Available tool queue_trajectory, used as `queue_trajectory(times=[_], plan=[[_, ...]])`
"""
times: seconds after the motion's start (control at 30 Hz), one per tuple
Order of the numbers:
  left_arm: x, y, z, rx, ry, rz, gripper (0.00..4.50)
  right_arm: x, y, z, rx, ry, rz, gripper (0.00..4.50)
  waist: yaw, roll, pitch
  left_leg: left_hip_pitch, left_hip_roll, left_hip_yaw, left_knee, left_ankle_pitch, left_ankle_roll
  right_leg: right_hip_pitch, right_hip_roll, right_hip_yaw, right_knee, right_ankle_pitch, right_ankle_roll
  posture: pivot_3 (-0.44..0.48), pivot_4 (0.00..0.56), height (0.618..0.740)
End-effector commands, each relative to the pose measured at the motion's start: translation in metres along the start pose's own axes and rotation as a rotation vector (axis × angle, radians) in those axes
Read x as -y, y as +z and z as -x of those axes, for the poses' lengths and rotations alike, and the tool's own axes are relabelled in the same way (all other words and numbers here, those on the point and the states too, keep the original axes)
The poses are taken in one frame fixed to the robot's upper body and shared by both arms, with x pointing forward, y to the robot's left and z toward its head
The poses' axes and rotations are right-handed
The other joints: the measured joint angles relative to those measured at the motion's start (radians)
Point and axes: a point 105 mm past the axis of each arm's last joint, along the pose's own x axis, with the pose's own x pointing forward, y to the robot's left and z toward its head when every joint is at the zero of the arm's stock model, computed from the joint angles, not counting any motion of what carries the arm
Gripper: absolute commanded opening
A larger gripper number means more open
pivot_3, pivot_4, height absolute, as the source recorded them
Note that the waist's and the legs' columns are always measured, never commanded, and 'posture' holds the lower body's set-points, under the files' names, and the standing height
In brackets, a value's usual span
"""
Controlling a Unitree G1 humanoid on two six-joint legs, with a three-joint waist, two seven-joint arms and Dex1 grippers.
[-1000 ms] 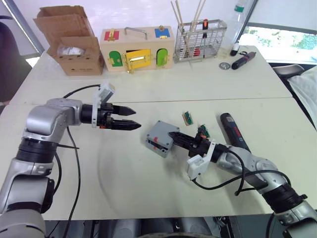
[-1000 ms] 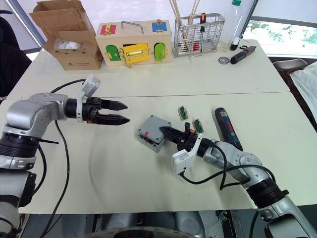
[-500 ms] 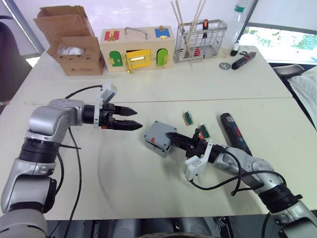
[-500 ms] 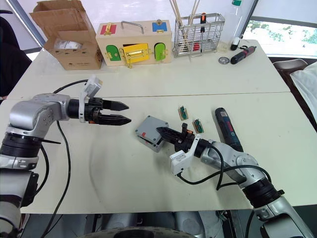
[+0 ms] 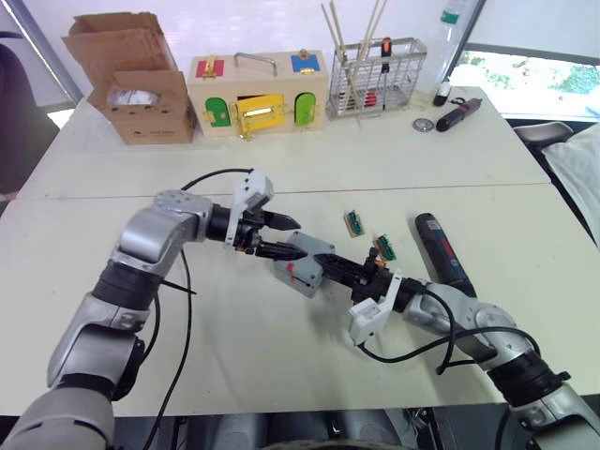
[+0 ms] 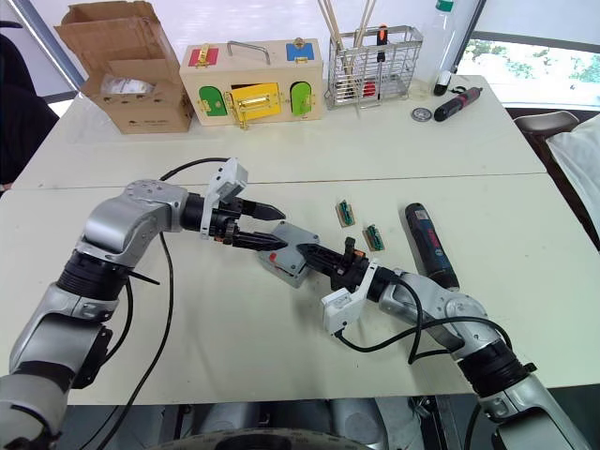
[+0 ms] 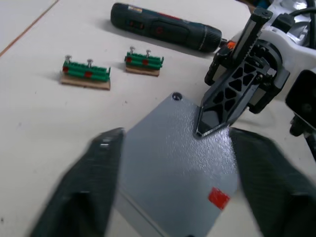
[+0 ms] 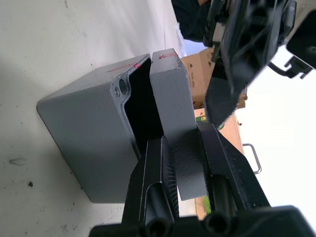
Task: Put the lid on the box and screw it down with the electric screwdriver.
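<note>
The grey box [image 8: 84, 123] lies on the table between both arms, red tab toward me. The grey lid [image 8: 170, 94] stands ajar at its dark opening. My right gripper [image 8: 177, 138] is shut on the lid's edge, one finger inside and one outside. In the left wrist view the lid [image 7: 168, 158] faces the camera, with the right gripper's tip on it. My left gripper [image 5: 292, 239] is open, its fingers [image 7: 89, 182] on either side of the box's left corner. The dark electric screwdriver [image 5: 442, 251] lies flat behind the right arm.
Two green terminal blocks [image 5: 355, 223] [image 5: 385, 247] lie just behind the box. Along the back stand a cardboard box [image 5: 141, 80], a wooden box with coloured doors [image 5: 260, 92] and a wire rack [image 5: 377, 75]. A small black-and-red tool [image 5: 459, 114] lies at the back right.
My left arm has swung right, bringing its open fingers up to the box. The right gripper and the box have barely moved.
</note>
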Motion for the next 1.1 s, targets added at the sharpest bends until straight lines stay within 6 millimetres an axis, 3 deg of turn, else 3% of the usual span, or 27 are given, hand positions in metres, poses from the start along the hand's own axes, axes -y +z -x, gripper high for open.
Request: queue_trajectory(times=[0.03,0.2,0.53,0.73,0.87,0.93,1.1], plan=[[0.001,0.015,0.004,0.027,-0.012,-0.047,1.19,-0.002,0.002,0.001,-0.003,0.000,-0.011,0.19,0.001,0.000,0.000,0.000,0.000,0.000,0.000,0.000,0.000,0.000,0.000,0.000,0.000,0.000,0.000,0.000,0.150,0.740],[0.004,0.010,0.001,0.007,-0.020,-0.062,1.19,-0.004,0.003,0.001,-0.007,0.000,-0.015,0.19,0.002,0.000,0.000,0.000,0.000,0.000,0.001,0.000,0.000,0.001,0.000,0.000,0.000,0.000,0.000,0.000,0.150,0.740],[0.004,-0.020,-0.011,-0.105,-0.032,-0.110,1.19,-0.002,0.007,0.002,-0.003,-0.022,-0.019,0.19,0.004,0.000,-0.001,0.001,0.000,0.000,0.001,0.000,0.000,0.002,0.000,0.000,0.000,0.000,0.000,0.000,0.150,0.740],[0.008,-0.032,-0.019,-0.127,-0.059,-0.098,1.13,0.002,0.008,0.001,0.002,-0.042,-0.017,2.95,0.004,-0.001,-0.002,0.015,0.000,0.000,-0.003,-0.001,0.002,0.016,0.000,0.000,-0.003,0.000,0.000,0.000,0.150,0.740],[0.010,-0.037,-0.022,-0.134,-0.066,-0.083,1.13,0.009,0.009,0.004,-0.001,-0.067,0.001,4.21,0.003,-0.001,-0.003,0.016,0.000,0.000,-0.003,-0.003,0.005,0.016,0.000,0.000,-0.002,0.000,0.000,0.000,0.150,0.740],[0.010,-0.043,-0.023,-0.151,-0.064,-0.084,1.13,0.011,0.008,0.007,-0.013,-0.074,0.014,4.49,0.004,-0.001,-0.004,0.016,0.000,0.000,-0.003,-0.002,0.004,0.016,0.000,0.000,-0.002,0.000,0.000,0.000,0.150,0.740],[0.013,-0.052,-0.025,-0.165,-0.072,-0.078,1.13,0.017,0.004,0.017,-0.032,-0.090,0.045,4.49,0.011,-0.001,-0.004,0.016,0.000,0.000,-0.003,-0.002,0.004,0.017,0.000,0.000,-0.002,0.000,0.000,0.000,0.150,0.740]])
